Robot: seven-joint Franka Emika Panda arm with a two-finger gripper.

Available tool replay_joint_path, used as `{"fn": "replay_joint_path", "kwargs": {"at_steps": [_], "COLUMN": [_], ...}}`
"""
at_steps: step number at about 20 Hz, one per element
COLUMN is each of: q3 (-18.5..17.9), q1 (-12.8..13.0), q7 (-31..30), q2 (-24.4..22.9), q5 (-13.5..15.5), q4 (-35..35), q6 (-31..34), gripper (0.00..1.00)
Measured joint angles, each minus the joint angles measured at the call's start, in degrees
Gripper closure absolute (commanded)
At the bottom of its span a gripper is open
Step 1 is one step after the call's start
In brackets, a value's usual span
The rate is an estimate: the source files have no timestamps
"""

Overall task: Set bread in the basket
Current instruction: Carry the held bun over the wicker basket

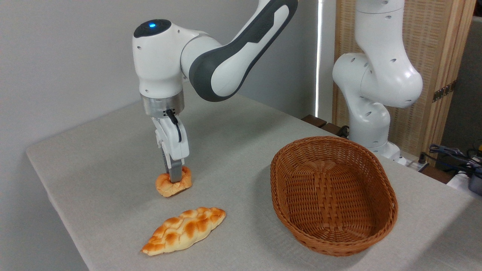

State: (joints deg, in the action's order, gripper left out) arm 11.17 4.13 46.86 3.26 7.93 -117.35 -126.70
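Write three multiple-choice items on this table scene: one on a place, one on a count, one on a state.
1. Where does the long braided browned loaf lie?
A. inside the basket
B. on the table, nearer the camera than the small round golden bun
C. under the arm's base

2. How many bread pieces show?
A. one
B. two
C. four

3. What is in the large oval reddish-brown wicker basket?
A. nothing
B. the bun
C. both breads

Answers:
1 B, the loaf rests on the grey tablecloth in front of the bun.
2 B, only bun and loaf appear.
3 A, its woven bottom shows bare, while the tool stands down on the bun, its fingers around it.
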Motion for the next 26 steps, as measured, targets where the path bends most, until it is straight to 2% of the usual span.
{"fn": "replay_joint_path", "kwargs": {"at_steps": [5, 9, 11, 14, 17, 18, 22, 24, 26], "q3": [-1.2, -3.52, -3.61, -4.24, -7.21, -8.81, -15.5, -17.55, -18.06], "q1": [-0.65, -2.39, -4.33, -8.88, -12.23, -12.68, -13.08, -13.14, -13.15], "q7": [-0.03, 1.6, 5.73, 14.6, 25.79, 29.52, 41.65, 45.59, 47.21], "q2": [-3.42, -7.94, -9.9, -12.72, -15.59, -16.51, -19.01, -19.45, -19.5], "q5": [0.01, 0.01, 0.01, 0.01, 0.01, 0.01, -0.07, -1.72, -4.82], "q4": [1.58, 3.3, 3.3, 3.16, 1.86, 0.96, -2.98, -3.89, -4.42], "q6": [1.54, 11.4, 15.83, 22.03, 28.03, 29.4, 30.53, 30.53, 30.53], "gripper": [0.9, 0.86, 0.86, 0.85, 0.84, 0.79, 0.74, 0.74, 0.74]}}
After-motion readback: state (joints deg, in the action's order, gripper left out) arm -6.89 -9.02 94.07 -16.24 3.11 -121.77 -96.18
